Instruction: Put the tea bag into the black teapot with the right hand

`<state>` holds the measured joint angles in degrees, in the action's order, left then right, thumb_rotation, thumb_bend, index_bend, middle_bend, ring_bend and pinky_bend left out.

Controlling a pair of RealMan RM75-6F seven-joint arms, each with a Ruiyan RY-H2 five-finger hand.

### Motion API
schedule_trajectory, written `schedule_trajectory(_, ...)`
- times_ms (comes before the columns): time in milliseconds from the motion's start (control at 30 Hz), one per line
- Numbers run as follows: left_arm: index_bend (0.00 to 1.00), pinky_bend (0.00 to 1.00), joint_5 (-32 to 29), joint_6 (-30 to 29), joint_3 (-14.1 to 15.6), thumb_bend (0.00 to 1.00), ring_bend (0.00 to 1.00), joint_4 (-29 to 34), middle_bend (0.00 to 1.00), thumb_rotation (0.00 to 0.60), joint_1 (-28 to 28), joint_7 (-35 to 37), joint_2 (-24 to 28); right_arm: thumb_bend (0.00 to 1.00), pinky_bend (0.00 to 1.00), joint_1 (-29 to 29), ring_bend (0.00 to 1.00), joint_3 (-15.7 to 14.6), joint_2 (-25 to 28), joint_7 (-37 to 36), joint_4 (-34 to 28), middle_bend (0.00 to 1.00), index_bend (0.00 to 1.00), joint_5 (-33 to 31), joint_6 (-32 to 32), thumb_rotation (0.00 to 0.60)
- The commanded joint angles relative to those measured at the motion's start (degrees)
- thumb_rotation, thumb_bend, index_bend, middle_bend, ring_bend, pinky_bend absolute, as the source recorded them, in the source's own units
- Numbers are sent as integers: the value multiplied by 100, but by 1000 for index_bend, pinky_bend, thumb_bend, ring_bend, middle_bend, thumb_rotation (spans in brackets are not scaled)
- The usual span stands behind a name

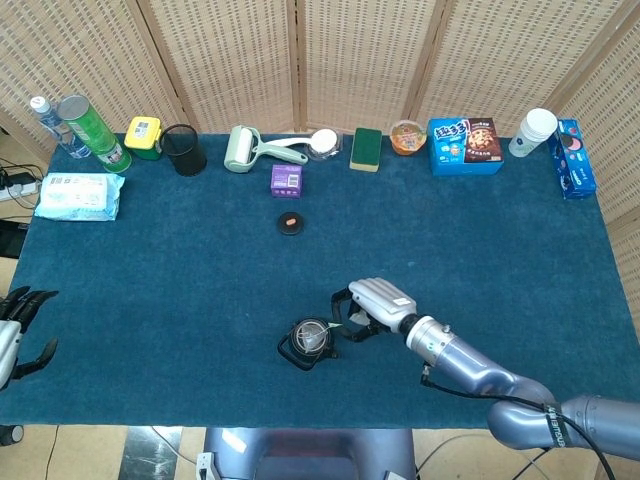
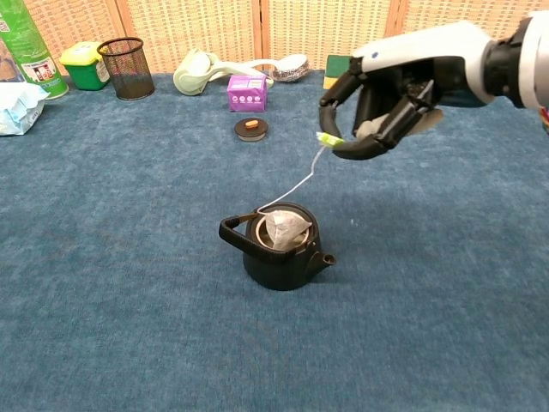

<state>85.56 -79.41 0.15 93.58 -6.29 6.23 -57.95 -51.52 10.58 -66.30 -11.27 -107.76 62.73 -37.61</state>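
The black teapot stands lidless near the table's front middle. A white tea bag lies in its open mouth. Its string runs up and right to a green tag, which my right hand pinches above and to the right of the pot. The teapot's lid lies further back on the cloth. My left hand hangs off the table's left edge with its fingers spread and nothing in it.
Along the back edge stand a mesh cup, a purple box, a lint roller, a sponge, snack boxes and a green can. A wipes pack lies at the left.
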Motion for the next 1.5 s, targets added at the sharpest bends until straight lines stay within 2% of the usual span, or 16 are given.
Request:
schedule_trajectory(33, 157, 162, 8, 12, -3, 450, 84, 47, 181, 600, -15, -53, 7, 519, 1000, 99, 1000, -59, 81, -179, 105, 1000, 766, 157, 110, 600)
schedule_trajectory(367, 157, 162, 47, 46, -2, 451, 85, 257, 181, 600, -66, -280, 42, 488, 1000, 325, 1000, -183, 192, -875, 556, 1000, 702, 950, 435, 600)
schedule_trajectory(433, 158, 162, 57, 39, -3, 451, 85, 308, 181, 600, -71, -329, 51, 481, 1000, 350, 1000, -225, 206, -958, 635, 1000, 654, 1144, 463, 600)
schedule_trajectory(600, 158, 162, 84, 14, 10, 449, 84, 404, 181, 600, -65, -416, 56, 459, 1000, 415, 1000, -274, 198, -1256, 776, 1000, 407, 1602, 387, 600)
schedule_trajectory(700, 157, 162, 77, 8, 10, 450, 85, 428, 181, 600, -62, -447, 63, 455, 1000, 413, 1000, -294, 198, -1388, 820, 1000, 334, 1786, 353, 600)
schedule_trajectory(1000, 157, 162, 62, -32, 11, 450, 84, 456, 181, 600, -39, -465, 113, 453, 1000, 386, 1000, -373, 209, -1539, 901, 1000, 226, 2049, 271, 600)
schedule_trajectory(1100, 157, 162, 49, -66, -2, 450, 84, 466, 181, 600, -27, -481, 135, 460, 1000, 411, 1000, -398, 270, -1487, 862, 1000, 136, 2207, 121, 600)
schedule_trajectory(1200, 157, 162, 39, -70, -13, 450, 85, 484, 181, 600, -31, -508, 152, 534, 1000, 311, 1000, -457, 398, -1634, 754, 1000, 80, 2346, 280, 600)
schedule_trajectory(1400, 158, 162, 5, -96, -49, 449, 84, 526, 181, 600, -35, -555, 159, 817, 1000, -107, 1000, -622, 680, -2276, 533, 1000, 134, 2713, 947, 600)
schedule_trajectory(1500, 157, 162, -15, -64, -59, 450, 84, 548, 181, 600, -56, -603, 175, 874, 1000, -434, 1000, -663, 798, -2456, 435, 1000, 134, 2838, 1388, 600)
